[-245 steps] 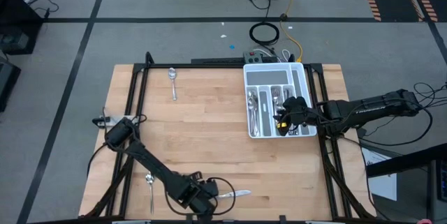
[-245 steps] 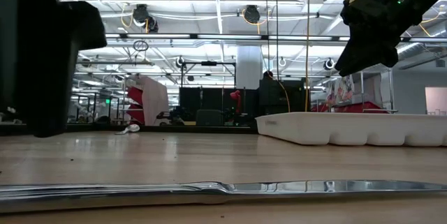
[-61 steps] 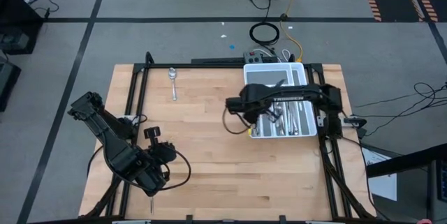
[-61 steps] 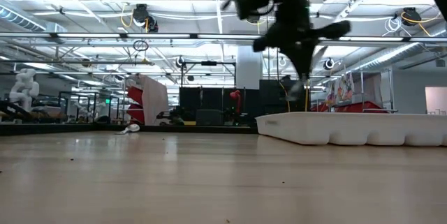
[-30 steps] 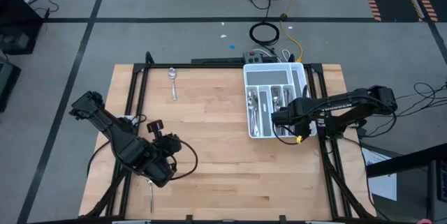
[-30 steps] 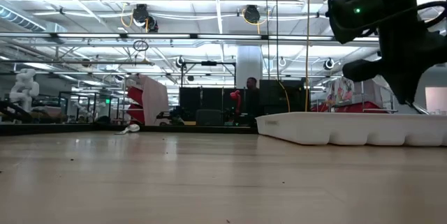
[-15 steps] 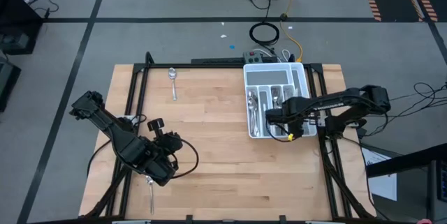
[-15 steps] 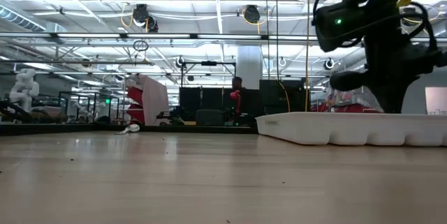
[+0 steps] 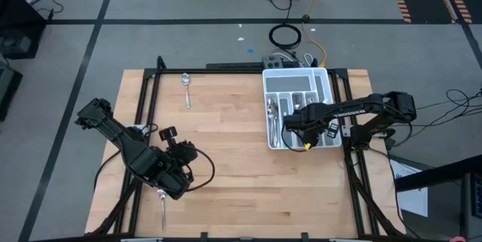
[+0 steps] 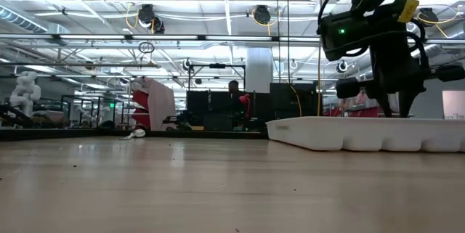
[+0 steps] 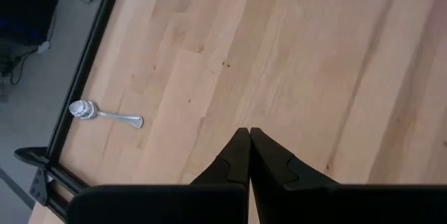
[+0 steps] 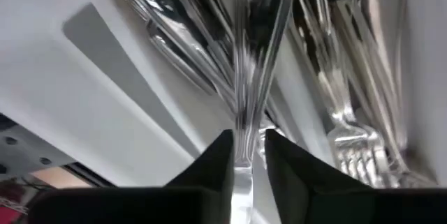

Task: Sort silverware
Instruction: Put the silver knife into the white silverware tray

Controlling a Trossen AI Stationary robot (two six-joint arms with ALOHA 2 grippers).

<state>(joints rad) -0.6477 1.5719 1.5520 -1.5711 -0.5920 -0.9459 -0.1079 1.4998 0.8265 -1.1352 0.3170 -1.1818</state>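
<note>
From above we look straight down on the whole desk (image 9: 226, 121) and white tray (image 9: 297, 84). At desk height we look level across it, the tray (image 10: 363, 133) near. Our left wrist camera faces down on bare desk (image 11: 293, 56) well apart from the tray. Our right wrist camera sits very near, inside the tray (image 12: 91, 91).

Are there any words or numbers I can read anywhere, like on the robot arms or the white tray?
The only readable text is the name TROSSEN, in white letters on the right arm.
The white tray: no lettering shows.
The right gripper, over the tray, slightly open around a piece of silverware: a yellow tag shows on the arm, too small to read.
The left gripper: no lettering shows.
Signs in the room behind the table: too blurred to read.
</note>
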